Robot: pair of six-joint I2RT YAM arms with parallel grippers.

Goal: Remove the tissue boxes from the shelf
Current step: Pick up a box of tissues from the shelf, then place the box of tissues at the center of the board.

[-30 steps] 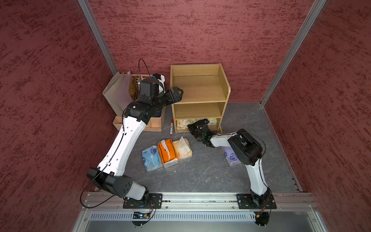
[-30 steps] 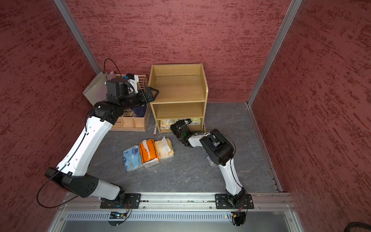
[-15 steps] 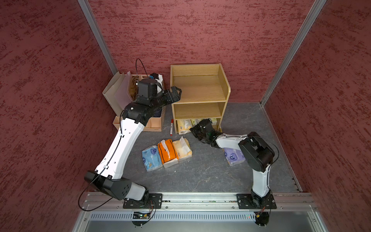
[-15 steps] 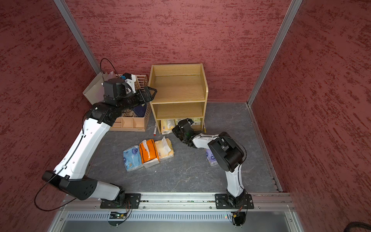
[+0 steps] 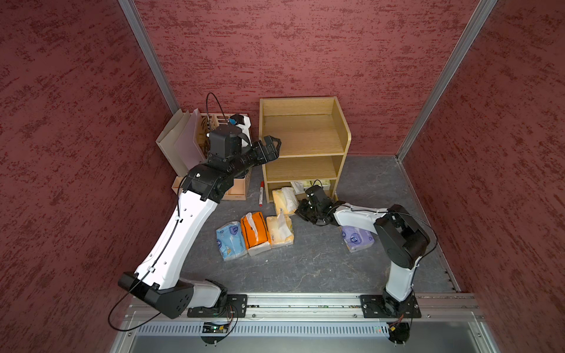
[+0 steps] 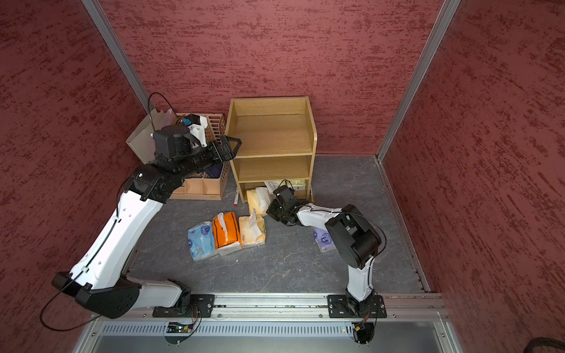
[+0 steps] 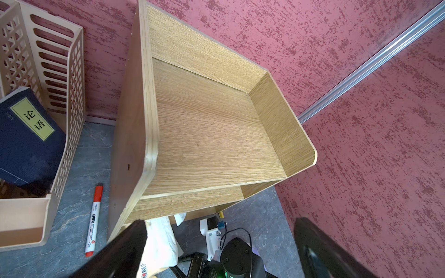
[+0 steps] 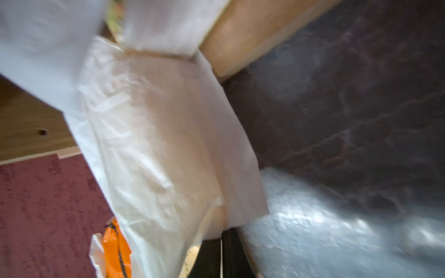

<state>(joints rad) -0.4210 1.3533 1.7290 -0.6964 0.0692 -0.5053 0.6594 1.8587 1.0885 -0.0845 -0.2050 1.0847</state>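
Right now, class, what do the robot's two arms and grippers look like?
Both the left arm and right arm have smooth white shells between boxy black joints, with thin black cables looping alongside. The left gripper and right gripper are black, with angular fingers.

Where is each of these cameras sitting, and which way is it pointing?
Top views: stereo pair high over the base rail, looking down and back at the shelf; left arm and right arm show whole.
Left wrist: up beside the shelf's top tier, looking down across it; the open left gripper shows.
Right wrist: low by the bottom tier, blurred, close on the pale yellow tissue pack; the shut right gripper pinches it.
Shared: left wrist and both top views show the red marker.
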